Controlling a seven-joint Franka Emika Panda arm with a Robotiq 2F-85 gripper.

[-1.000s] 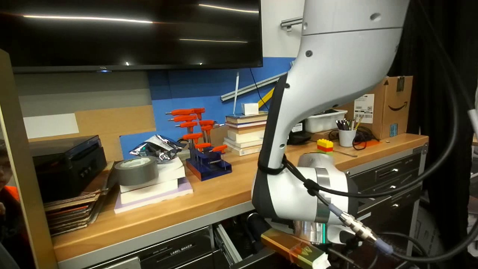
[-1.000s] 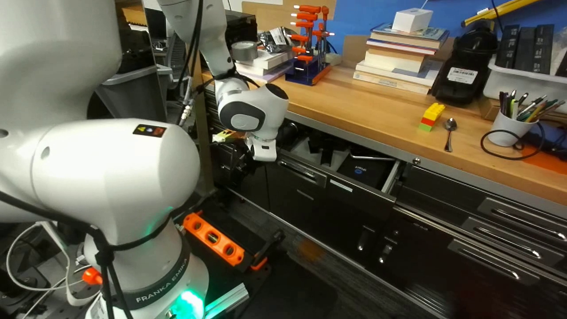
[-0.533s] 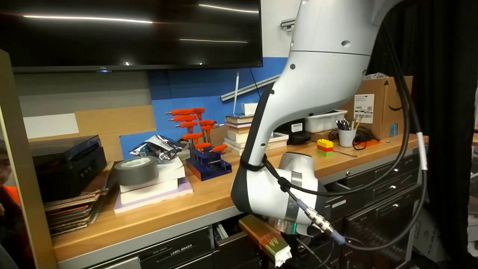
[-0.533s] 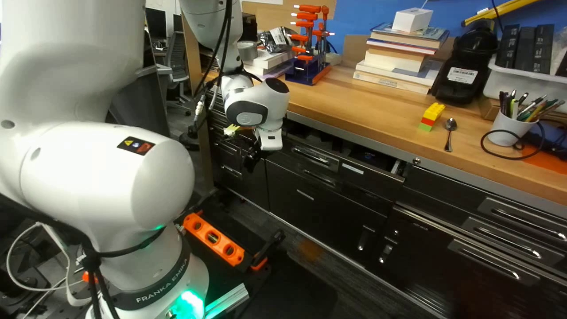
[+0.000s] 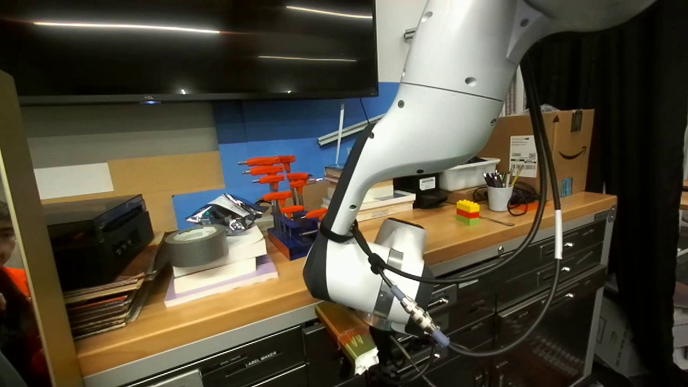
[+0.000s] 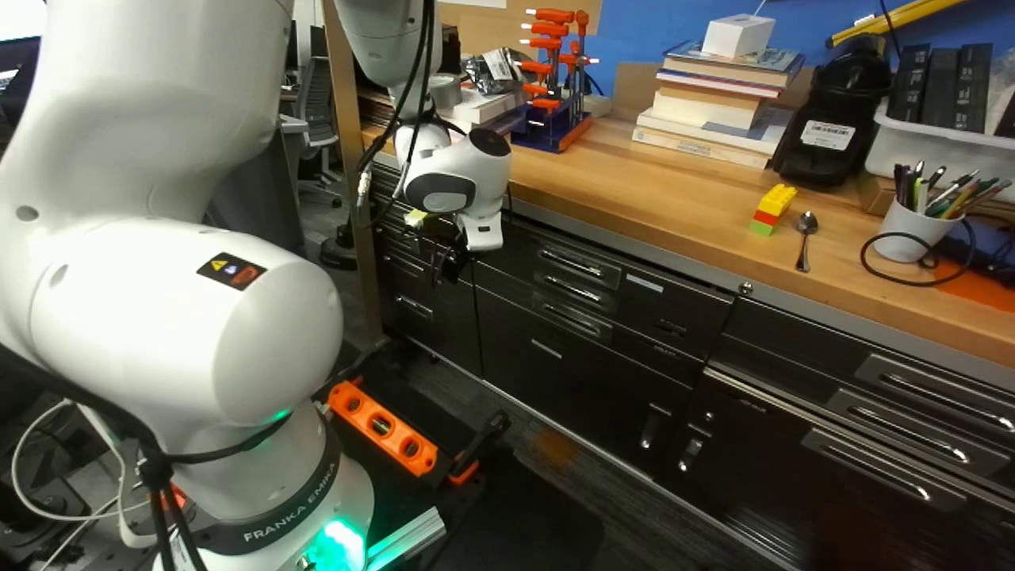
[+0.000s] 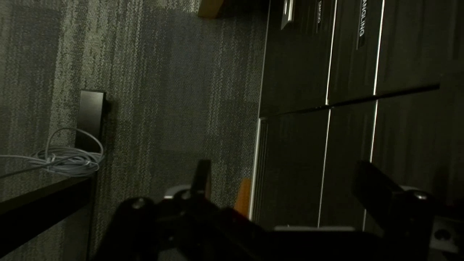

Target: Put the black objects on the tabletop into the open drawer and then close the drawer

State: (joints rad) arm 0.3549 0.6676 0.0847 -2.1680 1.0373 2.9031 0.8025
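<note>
The wide dark-grey drawer below the bench edge has its front in line, or nearly so, with the fronts under it. Its inside is hidden. The black objects are out of view; none shows on the visible part of the wooden tabletop, also seen in an exterior view. My gripper hangs in front of the cabinet, left of the drawer's bar handle. In the wrist view my gripper's fingers are wide apart with nothing between them, over dark cabinet fronts and carpet.
The tabletop bears an orange-handled hex key stand, stacked books, a toy brick stack, a spoon and a pen cup. A gold-green box is fixed at my wrist.
The drawer has gone from open, with black things showing inside, to shut or nearly shut. My arm has moved along with it toward the bench, and the hand has stayed at the same height.
</note>
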